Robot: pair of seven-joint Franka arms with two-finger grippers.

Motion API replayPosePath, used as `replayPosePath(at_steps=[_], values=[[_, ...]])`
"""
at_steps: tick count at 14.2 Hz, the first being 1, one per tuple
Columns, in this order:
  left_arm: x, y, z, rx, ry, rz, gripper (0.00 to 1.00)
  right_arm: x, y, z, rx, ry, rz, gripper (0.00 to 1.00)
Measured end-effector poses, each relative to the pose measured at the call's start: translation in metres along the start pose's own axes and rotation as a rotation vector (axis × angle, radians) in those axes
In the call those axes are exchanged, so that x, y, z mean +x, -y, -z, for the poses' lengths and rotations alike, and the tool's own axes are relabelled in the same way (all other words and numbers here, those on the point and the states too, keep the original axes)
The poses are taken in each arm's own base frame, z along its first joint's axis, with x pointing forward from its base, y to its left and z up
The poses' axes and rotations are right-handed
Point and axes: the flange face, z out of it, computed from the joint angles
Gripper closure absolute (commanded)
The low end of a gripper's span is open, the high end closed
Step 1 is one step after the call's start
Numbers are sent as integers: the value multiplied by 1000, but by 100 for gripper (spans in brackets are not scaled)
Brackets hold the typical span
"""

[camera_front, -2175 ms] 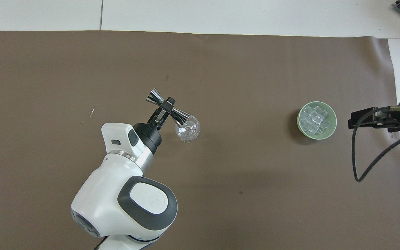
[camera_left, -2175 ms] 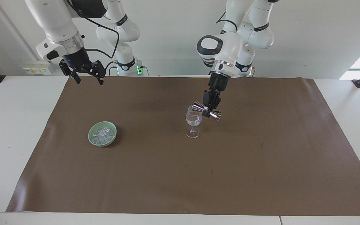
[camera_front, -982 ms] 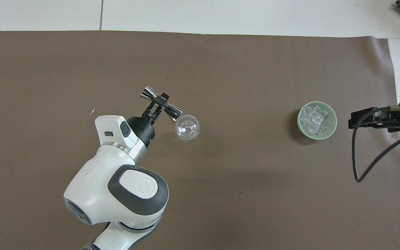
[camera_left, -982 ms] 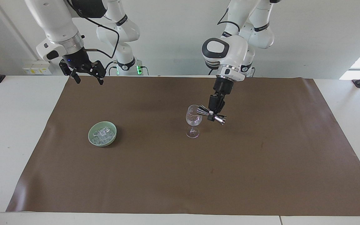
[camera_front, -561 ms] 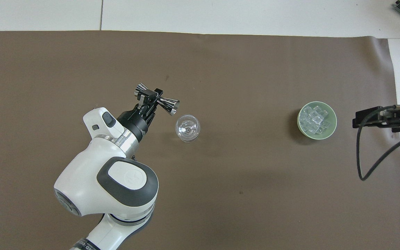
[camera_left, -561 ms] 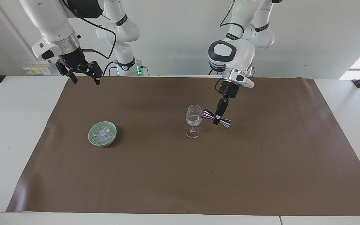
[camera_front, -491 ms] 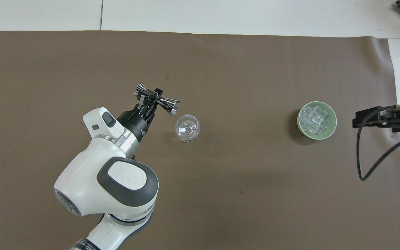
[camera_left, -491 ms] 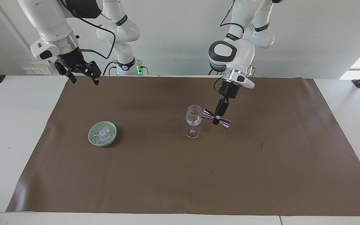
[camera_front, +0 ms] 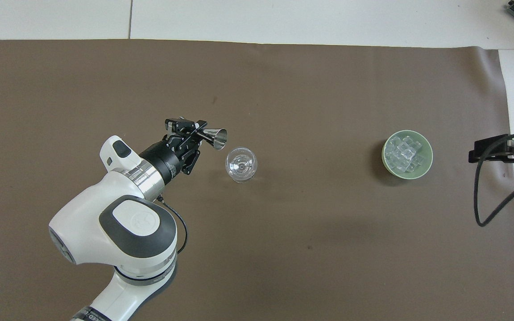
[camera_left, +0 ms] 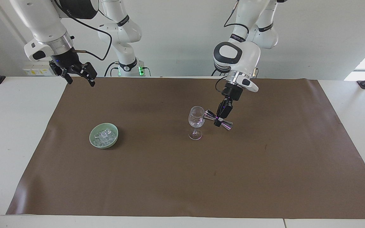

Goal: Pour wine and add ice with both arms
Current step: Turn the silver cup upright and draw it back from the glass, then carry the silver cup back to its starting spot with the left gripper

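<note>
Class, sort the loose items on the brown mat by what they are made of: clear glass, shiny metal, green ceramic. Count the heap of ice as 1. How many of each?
Clear glass: 1, the wine glass
Shiny metal: 1, the jigger, held in the left gripper
Green ceramic: 1, the bowl
Ice: 1 heap, the ice in the bowl
Total: 4
</note>
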Motion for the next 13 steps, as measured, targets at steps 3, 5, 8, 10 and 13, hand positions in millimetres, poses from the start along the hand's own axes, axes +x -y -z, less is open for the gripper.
replayPosePath(at_steps=[3,5,8,10,13], values=[[30,5,2,25,38,72,100,1,0,0,1,-6,1,0],[48,9,4,38,64,118,100,2,1,-2,1,-12,1,0],[73,13,10,50,97,187,100,2,1,-4,1,-12,1,0],[90,13,14,51,126,245,100,2,1,-5,1,-11,1,0],[118,15,23,52,173,326,100,0,1,-7,1,-10,1,0]])
